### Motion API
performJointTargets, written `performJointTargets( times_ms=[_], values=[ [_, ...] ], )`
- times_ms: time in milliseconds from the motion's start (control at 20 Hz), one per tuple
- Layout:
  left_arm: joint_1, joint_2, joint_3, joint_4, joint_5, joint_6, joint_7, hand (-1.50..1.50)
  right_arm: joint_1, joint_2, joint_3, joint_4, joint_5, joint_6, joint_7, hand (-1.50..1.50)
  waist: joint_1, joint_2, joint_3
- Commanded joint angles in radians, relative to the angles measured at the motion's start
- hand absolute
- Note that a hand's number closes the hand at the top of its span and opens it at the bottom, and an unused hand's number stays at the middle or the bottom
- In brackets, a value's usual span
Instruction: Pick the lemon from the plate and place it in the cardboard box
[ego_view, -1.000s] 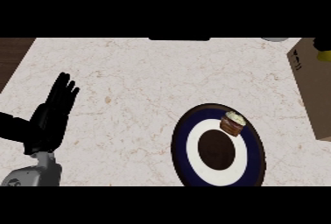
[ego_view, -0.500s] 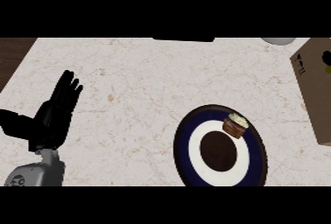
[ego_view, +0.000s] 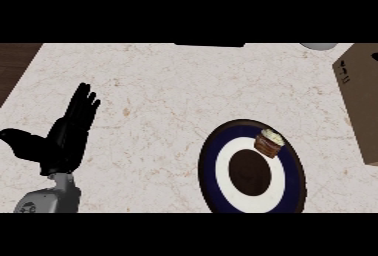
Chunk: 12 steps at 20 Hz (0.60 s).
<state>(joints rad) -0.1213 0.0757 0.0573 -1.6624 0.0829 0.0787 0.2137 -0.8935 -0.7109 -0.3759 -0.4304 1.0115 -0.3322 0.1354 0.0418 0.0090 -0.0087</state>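
Head view: brown item (ego_view: 269, 143) (long axis diagonal) on plate (ego_view: 214, 170).

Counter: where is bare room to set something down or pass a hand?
Bare counter runs between the open left hand and the plate, and above the plate. It is tight between the plate's right rim and the cardboard box.

More of the cardboard box (ego_view: 362, 95) shows at right.

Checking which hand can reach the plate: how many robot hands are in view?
1. The left hand rests open at the counter's left side, fingers up, well apart from the plate. The right hand is out of view.
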Motion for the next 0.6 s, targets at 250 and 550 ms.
performJointTargets(
  times_ms=[250, 550],
  values=[
    [-0.027, 0.03, 0.045, 0.023, 0.022, -0.01, -0.002, 0.0, -0.06, -0.011, -0.238, -0.002, -0.282, -0.082, -0.232, -1.5, -0.016, 0.002, 0.012],
    [0.002, 0.017, 0.029, 0.011, -0.006, 0.012, -0.001, 0.0, -0.054, -0.001, -0.43, -0.019, -0.523, 0.002, -0.314, -1.5, -0.036, -0.005, 0.012]
  ],
)
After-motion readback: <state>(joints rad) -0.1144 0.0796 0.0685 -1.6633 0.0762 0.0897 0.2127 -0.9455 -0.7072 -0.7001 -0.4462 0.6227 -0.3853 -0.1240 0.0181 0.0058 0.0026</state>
